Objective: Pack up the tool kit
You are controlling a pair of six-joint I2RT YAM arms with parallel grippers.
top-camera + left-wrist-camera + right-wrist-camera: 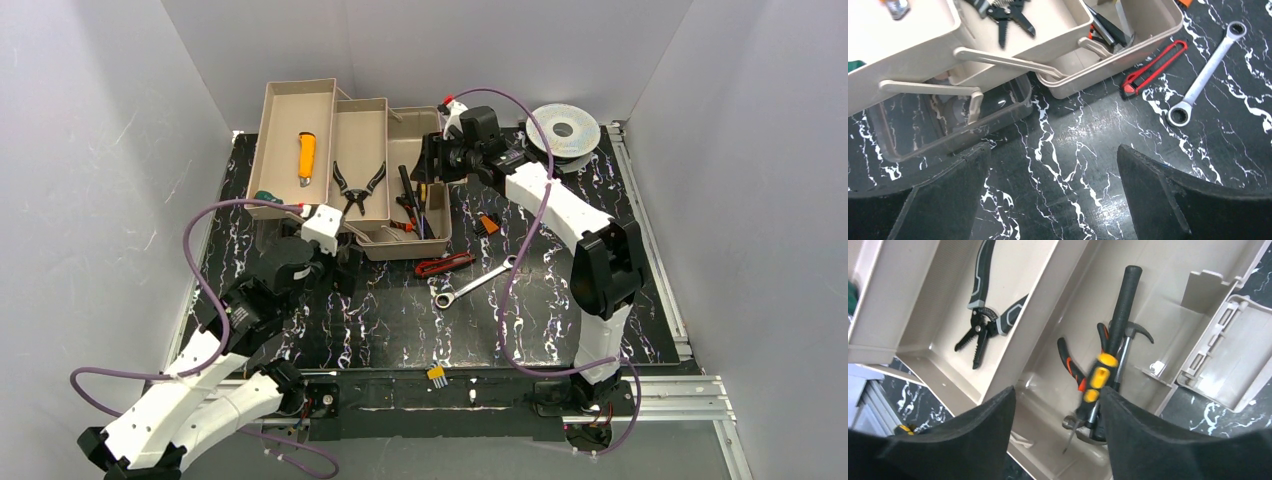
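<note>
The tan toolbox (300, 100) stands open at the back with its fold-out trays spread. A yellow knife (306, 158) lies in the left tray and black pliers (358, 187) in the middle tray (1023, 285). My right gripper (431, 165) hangs open over the bottom compartment (1058, 375). In the right wrist view a blurred black-and-yellow screwdriver (1096, 380) is between the fingers of my right gripper (1058, 392), close to the right one, above a hammer (1124, 300) and orange-handled pliers (1068, 360). My left gripper (1053, 175) is open and empty over the mat, by the smoky lid (948, 125).
A red utility knife (445, 264) and a silver wrench (477, 283) lie on the black marbled mat in front of the box; both show in the left wrist view, knife (1153, 62) and wrench (1205, 75). A silver wire spool (563, 129) sits at the back right. A small orange part (488, 224) lies beside the box.
</note>
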